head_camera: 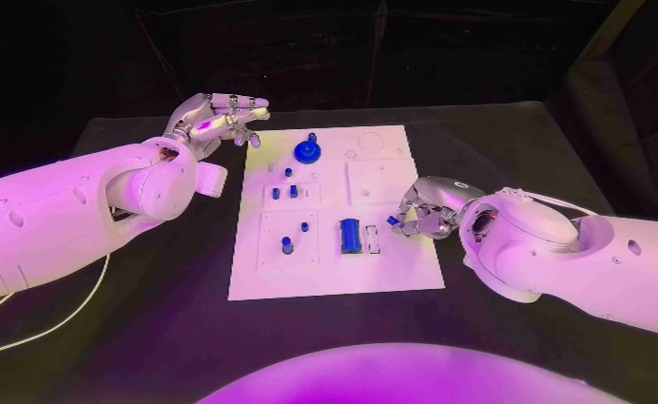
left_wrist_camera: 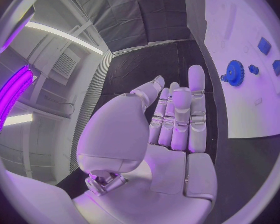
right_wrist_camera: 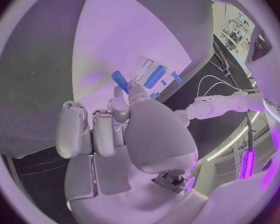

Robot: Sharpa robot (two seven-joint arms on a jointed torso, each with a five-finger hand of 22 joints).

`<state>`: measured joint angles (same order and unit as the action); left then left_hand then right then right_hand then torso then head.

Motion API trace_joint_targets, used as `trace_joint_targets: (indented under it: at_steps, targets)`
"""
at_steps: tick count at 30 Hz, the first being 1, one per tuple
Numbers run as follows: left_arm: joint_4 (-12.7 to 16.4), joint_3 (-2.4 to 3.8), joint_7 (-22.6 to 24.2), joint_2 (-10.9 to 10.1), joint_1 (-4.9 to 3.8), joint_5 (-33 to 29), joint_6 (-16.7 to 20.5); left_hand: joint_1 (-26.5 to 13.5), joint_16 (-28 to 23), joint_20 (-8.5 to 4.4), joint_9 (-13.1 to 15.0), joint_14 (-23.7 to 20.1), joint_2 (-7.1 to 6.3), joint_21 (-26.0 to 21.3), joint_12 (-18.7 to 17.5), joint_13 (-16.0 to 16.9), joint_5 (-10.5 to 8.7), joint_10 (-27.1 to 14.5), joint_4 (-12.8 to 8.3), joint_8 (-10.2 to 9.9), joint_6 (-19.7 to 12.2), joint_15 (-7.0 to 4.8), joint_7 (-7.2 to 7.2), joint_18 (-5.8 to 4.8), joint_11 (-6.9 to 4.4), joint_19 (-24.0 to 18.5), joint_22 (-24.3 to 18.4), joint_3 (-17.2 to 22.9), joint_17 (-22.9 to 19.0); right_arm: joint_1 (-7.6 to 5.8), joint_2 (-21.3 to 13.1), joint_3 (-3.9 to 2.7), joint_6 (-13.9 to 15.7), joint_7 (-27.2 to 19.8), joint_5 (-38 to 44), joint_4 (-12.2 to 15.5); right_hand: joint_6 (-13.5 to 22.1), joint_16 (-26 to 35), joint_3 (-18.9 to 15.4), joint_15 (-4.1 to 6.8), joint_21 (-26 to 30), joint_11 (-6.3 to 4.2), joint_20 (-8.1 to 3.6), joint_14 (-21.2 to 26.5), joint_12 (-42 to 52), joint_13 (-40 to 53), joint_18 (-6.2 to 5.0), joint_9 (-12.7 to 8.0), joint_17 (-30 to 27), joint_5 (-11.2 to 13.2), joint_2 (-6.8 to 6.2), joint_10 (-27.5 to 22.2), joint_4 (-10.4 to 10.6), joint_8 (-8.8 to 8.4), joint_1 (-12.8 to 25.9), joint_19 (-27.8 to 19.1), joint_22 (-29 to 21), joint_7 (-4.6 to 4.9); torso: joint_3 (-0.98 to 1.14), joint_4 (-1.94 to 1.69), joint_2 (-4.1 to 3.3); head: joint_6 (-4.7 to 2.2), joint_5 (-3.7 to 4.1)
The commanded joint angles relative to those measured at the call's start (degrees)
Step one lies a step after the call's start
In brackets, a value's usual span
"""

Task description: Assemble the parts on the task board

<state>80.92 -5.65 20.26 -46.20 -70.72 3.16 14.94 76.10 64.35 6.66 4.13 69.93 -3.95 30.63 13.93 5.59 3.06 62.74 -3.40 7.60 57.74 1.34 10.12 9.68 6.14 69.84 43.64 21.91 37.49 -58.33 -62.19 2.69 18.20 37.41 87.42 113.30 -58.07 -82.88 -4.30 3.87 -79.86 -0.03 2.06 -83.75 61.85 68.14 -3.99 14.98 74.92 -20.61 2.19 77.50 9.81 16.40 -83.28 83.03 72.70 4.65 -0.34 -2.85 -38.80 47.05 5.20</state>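
Observation:
The white task board (head_camera: 397, 266) lies in the middle of the black table. On it are a blue gear (head_camera: 307, 150), a blue cylinder (head_camera: 350, 235) and several small blue pegs (head_camera: 284, 192). My right hand (head_camera: 428, 209) hovers at the board's right edge with its fingers curled, pinching a small blue part (head_camera: 394, 221) between thumb and finger; the right wrist view shows that part (right_wrist_camera: 120, 79) at the fingertips, with the cylinder (right_wrist_camera: 155, 76) beyond. My left hand (head_camera: 220, 119) is raised beside the board's far left corner, fingers out and holding nothing. The left wrist view shows the gear (left_wrist_camera: 233, 73) past its fingers (left_wrist_camera: 196, 99).
Recessed square slots (head_camera: 380, 181) and a round one (head_camera: 370, 144) mark the board's right half. Bare black table (head_camera: 164, 328) surrounds the board. A white cable (head_camera: 62, 318) trails at the near left.

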Motion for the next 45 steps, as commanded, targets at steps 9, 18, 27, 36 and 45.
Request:
trace_joint_targets:
  at_steps: [9,18,27,36,45]
  targets:
    - [0.2,0.05,0.1,-0.1,-0.09,-0.1,-0.1,0.2,0.0,0.12,-0.1,-0.3,0.6,-0.3,0.4,0.1,-0.11,-0.4,-0.4,0.3,-0.5,-0.18,0.05,0.78,-0.16,-0.1,-0.1,0.0,-0.1,-0.07,2.2,-0.01,1.8,-0.9,-8.4,-1.4,-0.9,-0.3,1.1,0.18,-0.1,-0.05,-0.02,-4.2,0.0,0.0,0.37,-0.2,5.1,-0.6,-1.02,0.3,0.6,-0.66,1.5,0.5,-0.1,-0.02,-0.05,-0.06,-0.02,0.1,-0.26]
    - [0.3,0.05,0.1,-0.2,-0.1,-0.1,-0.2,0.2,0.0,0.12,-0.1,-0.3,0.6,-0.3,0.4,0.1,-0.11,-0.4,-0.4,0.3,-0.5,-0.18,0.05,0.78,-0.16,-0.1,-0.1,0.0,-0.1,-0.06,4.1,0.0,-1.4,-0.5,-11.2,-2.6,-1.3,-0.4,1.6,0.15,-0.2,-0.01,0.0,-4.2,0.1,0.2,0.43,-0.3,5.3,-0.6,-1.74,0.5,1.5,-1.1,2.6,0.5,0.2,0.0,-0.04,0.06,-0.05,0.21,-0.35]
    - [0.4,0.05,0.1,-0.3,-0.11,-0.1,-0.2,0.2,0.0,0.12,-0.1,-0.3,0.6,-0.3,0.4,0.1,-0.11,-0.4,-0.4,0.3,-0.5,-0.18,0.05,0.78,-0.16,-0.1,-0.1,0.0,-0.1,-0.06,5.1,0.0,-2.0,0.2,-11.5,-3.0,-2.8,-0.6,2.6,0.38,-0.5,-0.34,-0.14,-4.3,0.7,0.7,0.52,-0.1,5.7,-1.4,-2.27,1.0,3.0,-1.2,4.7,0.8,0.8,-0.48,0.04,0.06,-0.02,0.31,-0.4]
    - [0.4,0.05,0.1,-0.3,-0.11,-0.1,-0.3,0.2,0.0,0.12,-0.1,-0.3,0.6,-0.3,0.4,0.1,-0.11,-0.4,-0.4,0.3,-0.5,-0.18,0.05,0.78,-0.16,-0.1,-0.1,0.0,-0.1,-0.06,5.7,0.0,-1.0,0.7,-11.6,-3.2,-3.7,-0.7,3.1,0.56,-0.7,-0.54,-0.29,-4.3,1.0,1.0,0.59,0.1,5.8,-2.6,-2.94,1.4,4.5,-1.31,6.7,0.9,1.1,-0.71,0.04,0.09,-0.09,0.34,-0.44]
    - [0.3,0.05,-0.1,-0.2,-0.11,-0.1,-0.4,0.3,0.0,0.11,-0.1,-0.3,0.57,-0.3,0.4,0.1,-0.12,-0.5,-0.5,0.3,-0.5,-0.18,0.07,0.78,-0.15,0.0,-0.1,0.0,-0.2,-0.06,6.0,0.0,-0.8,0.9,-11.3,-3.5,-4.9,-0.9,2.7,0.75,-0.9,-0.79,-0.44,-4.4,1.4,1.4,0.64,0.7,6.1,-5.9,-3.43,1.9,5.9,-0.97,9.0,1.0,1.4,-1.07,0.01,0.09,-0.02,0.47,-0.36]
